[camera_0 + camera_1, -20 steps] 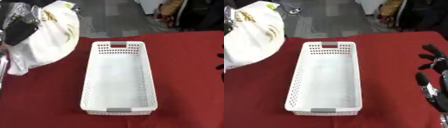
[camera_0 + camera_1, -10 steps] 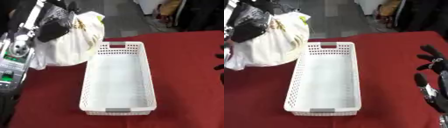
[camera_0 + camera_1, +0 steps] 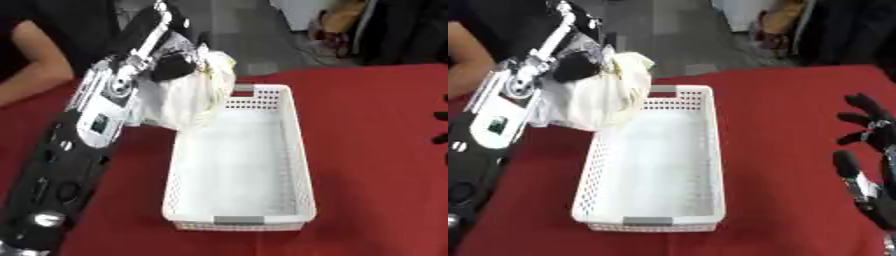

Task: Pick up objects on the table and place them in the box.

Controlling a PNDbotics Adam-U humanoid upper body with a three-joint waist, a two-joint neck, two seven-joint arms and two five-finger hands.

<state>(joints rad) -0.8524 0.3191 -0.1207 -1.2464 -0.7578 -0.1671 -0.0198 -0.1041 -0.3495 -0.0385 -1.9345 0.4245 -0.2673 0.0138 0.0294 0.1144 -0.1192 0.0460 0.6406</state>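
Observation:
A white crumpled bag with a yellowish patch [image 3: 188, 95] hangs in the air over the far left corner of the white perforated box [image 3: 297, 165]. My left hand [image 3: 171, 65] is shut on the bag's top, and its long black and silver arm comes up from the lower left. The box lies lengthwise on the red table [image 3: 376, 110] and holds nothing that I can see. My right hand [image 3: 868, 130] rests open at the right edge, fingers spread, apart from the box.
A person's bare arm [image 3: 35, 70] shows at the far left edge, beyond the table. Grey floor and dark items lie past the table's far edge. Red cloth stretches between the box and my right hand.
My left hand has carried the bag to the right, from left of the box to over its far left corner. The view has not shifted. My right hand has stayed put.

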